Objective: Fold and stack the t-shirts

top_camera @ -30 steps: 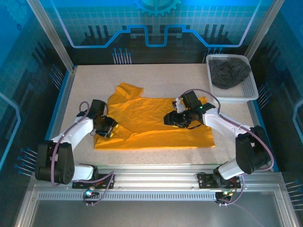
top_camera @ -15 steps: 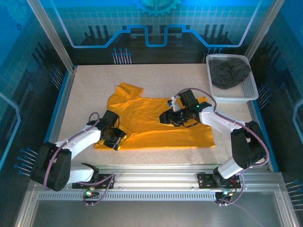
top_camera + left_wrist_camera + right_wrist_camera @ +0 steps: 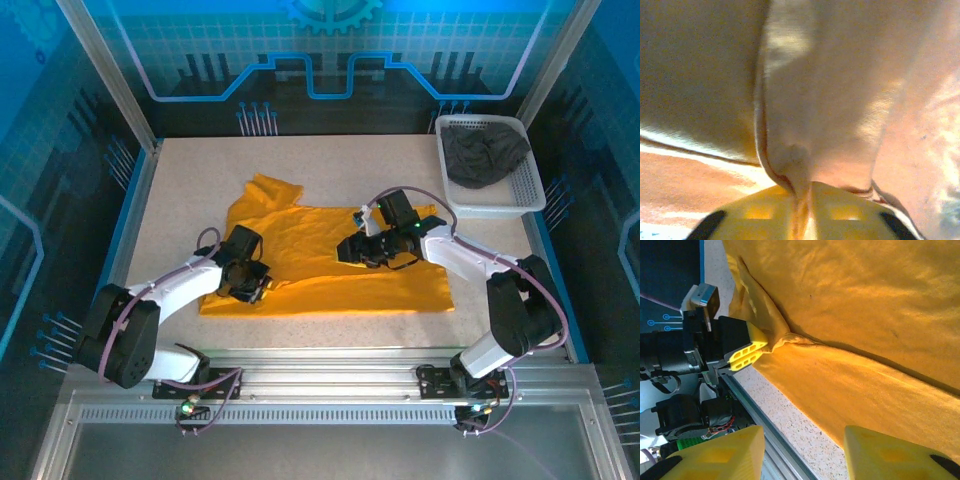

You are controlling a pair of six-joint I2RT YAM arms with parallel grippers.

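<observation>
The bright orange-yellow t-shirt (image 3: pixel 320 285) lies spread across the middle of the table, one sleeve (image 3: pixel 272 188) pointing to the far left. My left gripper (image 3: pixel 256 286) is low at the shirt's near-left part and shut on a pinched fold of it (image 3: pixel 790 155). The right wrist view shows that left gripper (image 3: pixel 757 347) gripping the fold. My right gripper (image 3: pixel 345 250) hovers over the shirt's centre, open, its fingers (image 3: pixel 715 452) wide apart with nothing between them. The dark grey t-shirt (image 3: pixel 485 155) sits crumpled in the basket.
A white mesh basket (image 3: pixel 530 195) stands at the far right corner of the table. Bare speckled tabletop (image 3: pixel 180 190) surrounds the shirt at the left and back. The metal rail (image 3: pixel 320 365) runs along the near edge, close to the shirt's hem.
My left gripper slid right along the shirt's near-left part and closed on a fold of the fabric. The right gripper shifted slightly left over the shirt and stays open.
</observation>
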